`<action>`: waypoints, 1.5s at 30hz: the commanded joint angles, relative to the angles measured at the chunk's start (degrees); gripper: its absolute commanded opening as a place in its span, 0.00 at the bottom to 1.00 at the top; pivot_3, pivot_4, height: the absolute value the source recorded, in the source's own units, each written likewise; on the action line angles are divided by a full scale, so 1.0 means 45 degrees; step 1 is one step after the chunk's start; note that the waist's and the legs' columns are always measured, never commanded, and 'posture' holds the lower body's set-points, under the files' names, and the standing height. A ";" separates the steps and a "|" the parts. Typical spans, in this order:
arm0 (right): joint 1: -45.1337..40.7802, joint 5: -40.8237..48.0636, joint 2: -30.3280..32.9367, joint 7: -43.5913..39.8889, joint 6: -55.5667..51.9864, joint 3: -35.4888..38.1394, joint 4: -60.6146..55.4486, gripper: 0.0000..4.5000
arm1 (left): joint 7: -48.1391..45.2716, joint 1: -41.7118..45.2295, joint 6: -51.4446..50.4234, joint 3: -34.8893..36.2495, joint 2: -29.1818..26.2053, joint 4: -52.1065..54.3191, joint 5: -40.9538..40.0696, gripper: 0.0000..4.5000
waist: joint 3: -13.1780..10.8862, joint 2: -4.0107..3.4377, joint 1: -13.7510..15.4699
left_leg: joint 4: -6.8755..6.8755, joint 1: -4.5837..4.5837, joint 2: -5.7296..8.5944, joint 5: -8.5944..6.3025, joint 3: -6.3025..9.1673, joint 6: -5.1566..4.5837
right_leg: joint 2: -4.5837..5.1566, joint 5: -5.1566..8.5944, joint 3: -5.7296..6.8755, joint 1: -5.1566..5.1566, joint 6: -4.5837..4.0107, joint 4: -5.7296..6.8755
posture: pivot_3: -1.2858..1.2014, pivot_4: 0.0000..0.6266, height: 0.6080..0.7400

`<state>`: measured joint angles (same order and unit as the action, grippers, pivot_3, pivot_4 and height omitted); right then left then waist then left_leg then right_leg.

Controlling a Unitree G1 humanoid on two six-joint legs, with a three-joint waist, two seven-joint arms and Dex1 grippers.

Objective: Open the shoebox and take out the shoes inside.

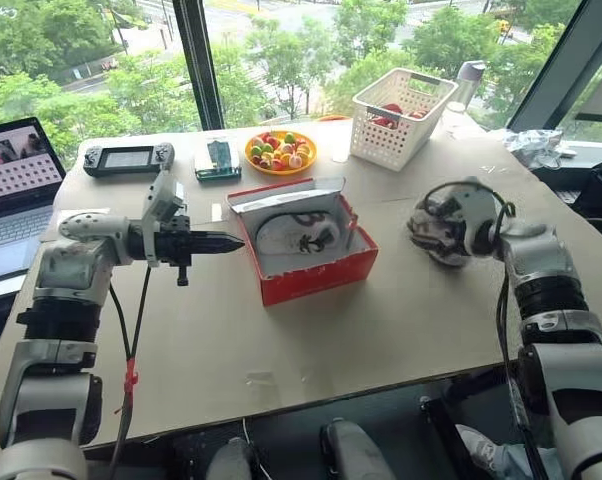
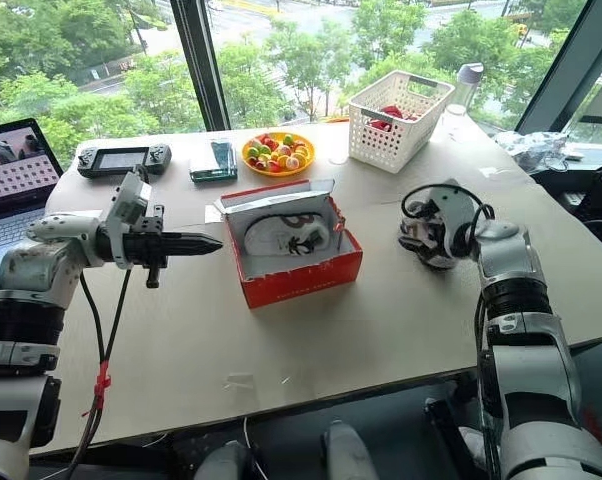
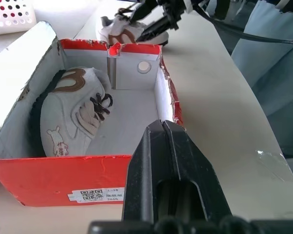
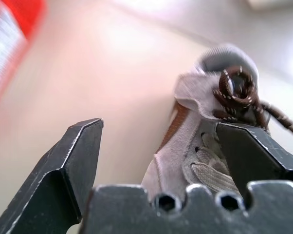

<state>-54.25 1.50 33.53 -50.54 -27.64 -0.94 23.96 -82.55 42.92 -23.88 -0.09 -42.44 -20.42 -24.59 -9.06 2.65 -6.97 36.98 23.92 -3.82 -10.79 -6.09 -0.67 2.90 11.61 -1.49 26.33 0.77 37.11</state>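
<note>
Jaws spread wide on the right gripper straddle the freed shoe lying on the table beside the open shoebox, whereas the closed left gripper points across at the remaining shoe lying lengthwise inside, nearer to it.

Tan table — on it: shoebox, 1 shoe, basket.

The left gripper's black fingers sit pressed together just left of the open red cardboard shoebox. One grey-beige child's sneaker lies inside; another rests on the tan table beyond, beside the right gripper.
</note>
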 commanded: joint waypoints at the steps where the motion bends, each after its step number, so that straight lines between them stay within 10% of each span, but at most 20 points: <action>1: -0.1012 0.0697 -0.0758 -0.0471 -0.1196 -0.0833 -0.2960 0.98 | 0.0055 0.0261 0.0105 0.0200 -0.0093 0.0266 -0.0007 0.00 | -0.0001 -0.0003 0.0087 | -0.0002 0.0003 -0.0014 -0.0001 0.0004 0.0001 | -0.0016 -0.0011 0.0012 0.0001 -0.0018 0.0000 | 0.52 0.24 0.98; 18: -0.3223 -0.3648 -0.2807 0.1909 0.5711 -0.5118 0.6936 0.98 | 0.0467 -0.0362 -0.0380 0.0597 -0.0392 0.1209 -0.0309 0.00 | -0.0002 -0.0001 0.1092 | 0.0133 0.0196 0.0079 0.0007 -0.0063 0.0015 | 0.0119 -0.0068 0.0138 0.0026 -0.0027 -0.0101 | 0.52 0.24 0.98; 32: -0.2953 -0.4932 -0.3599 0.2116 0.6803 -0.5350 0.8706 0.98 | 0.0763 -0.0806 -0.0779 0.0935 -0.0743 0.1879 -0.0554 0.00 | -0.0001 -0.0001 0.0976 | 0.0179 0.0133 0.0044 0.0008 -0.0053 0.0015 | 0.0092 -0.0069 0.0146 -0.0022 -0.0034 -0.0047 | 0.52 0.24 0.98; 45: -0.2452 -0.5415 -0.3843 0.2618 0.6704 -0.5223 0.8659 0.18 | 0.0776 -0.0769 -0.0781 0.0913 -0.0767 0.1879 -0.0566 0.00 | 0.0010 0.0005 0.0923 | 0.0176 0.0073 0.0011 0.0007 -0.0058 0.0016 | 0.0060 -0.0052 0.0142 -0.0044 -0.0069 -0.0007 | 0.52 0.24 0.98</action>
<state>-68.27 -21.84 17.31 -37.25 3.29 -23.17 61.17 -79.24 39.22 -27.68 2.48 -45.07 -13.35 -26.34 -9.02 2.67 -2.82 37.77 24.25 -3.77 -10.76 -6.36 -0.60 3.17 11.37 -0.85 26.13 0.46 37.08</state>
